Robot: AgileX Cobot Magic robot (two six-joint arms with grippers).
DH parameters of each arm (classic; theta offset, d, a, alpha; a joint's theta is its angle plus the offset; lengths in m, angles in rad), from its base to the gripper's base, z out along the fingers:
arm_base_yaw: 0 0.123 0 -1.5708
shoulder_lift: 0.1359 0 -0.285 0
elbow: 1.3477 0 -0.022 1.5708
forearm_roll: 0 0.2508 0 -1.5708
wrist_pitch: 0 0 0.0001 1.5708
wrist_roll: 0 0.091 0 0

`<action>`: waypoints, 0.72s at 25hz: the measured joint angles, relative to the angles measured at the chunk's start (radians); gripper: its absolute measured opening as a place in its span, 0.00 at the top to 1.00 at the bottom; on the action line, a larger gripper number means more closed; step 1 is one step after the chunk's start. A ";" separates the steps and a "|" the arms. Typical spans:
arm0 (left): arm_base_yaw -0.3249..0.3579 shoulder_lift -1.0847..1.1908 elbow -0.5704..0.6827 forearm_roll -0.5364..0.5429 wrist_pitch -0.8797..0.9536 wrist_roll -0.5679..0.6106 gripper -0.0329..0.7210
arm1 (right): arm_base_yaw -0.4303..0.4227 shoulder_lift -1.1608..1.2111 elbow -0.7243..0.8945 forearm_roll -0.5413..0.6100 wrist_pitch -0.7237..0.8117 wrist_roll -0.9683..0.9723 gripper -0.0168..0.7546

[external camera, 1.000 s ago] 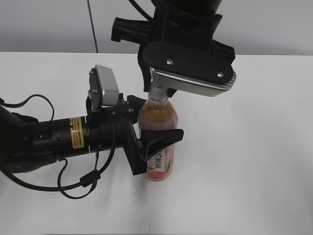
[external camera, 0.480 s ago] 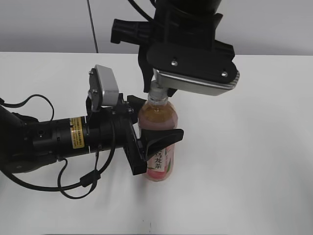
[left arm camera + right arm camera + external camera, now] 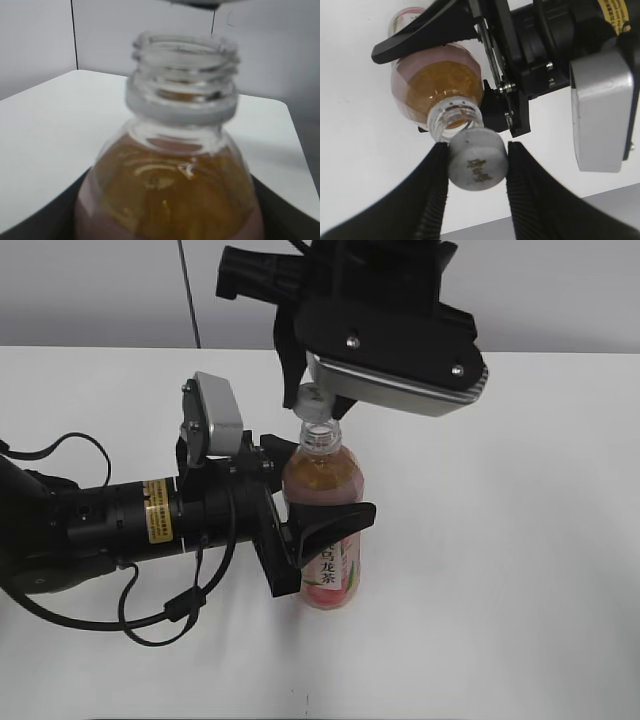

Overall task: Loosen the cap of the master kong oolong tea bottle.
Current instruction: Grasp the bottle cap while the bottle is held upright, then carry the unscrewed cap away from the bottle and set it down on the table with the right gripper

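- The bottle (image 3: 325,530) stands upright on the white table (image 3: 520,570), a little left of the frame centre in the exterior view.
- The left tool (image 3: 315,540) comes in from the left edge and is clenched around the body of the bottle, one jaw across the label and one behind it.
- The right tool (image 3: 476,165) comes down from the top of the frame and is grasping the cap (image 3: 477,159) between its two black fingers (image 3: 432,195).
- What has just changed: half a second ago the cap sat on the neck; now it is lifted off and hangs just above and slightly left of the opening, apart from it.
- In the left wrist view the neck (image 3: 182,75) is open, its threads bare and the white ring below them in place.
- In the right wrist view the cap is seen from its top, with a small greenish mark, and the open mouth of the bottle (image 3: 455,117) is just behind it.
- I judge that the cap is more than loosened: it is fully unscrewed, so the task looks done.
- The tea level stays below the neck, and I see no spill on the table.
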 joint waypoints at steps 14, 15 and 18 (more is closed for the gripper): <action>0.000 0.000 0.000 0.000 0.000 0.000 0.35 | 0.000 -0.033 0.000 -0.174 -0.001 0.915 0.62; 0.000 0.000 0.000 0.000 0.000 0.000 0.35 | 0.000 -0.033 0.000 -0.185 -0.001 0.994 0.62; 0.000 0.000 0.000 0.000 0.000 0.000 0.35 | 0.000 -0.033 0.000 -0.220 -0.001 1.189 0.62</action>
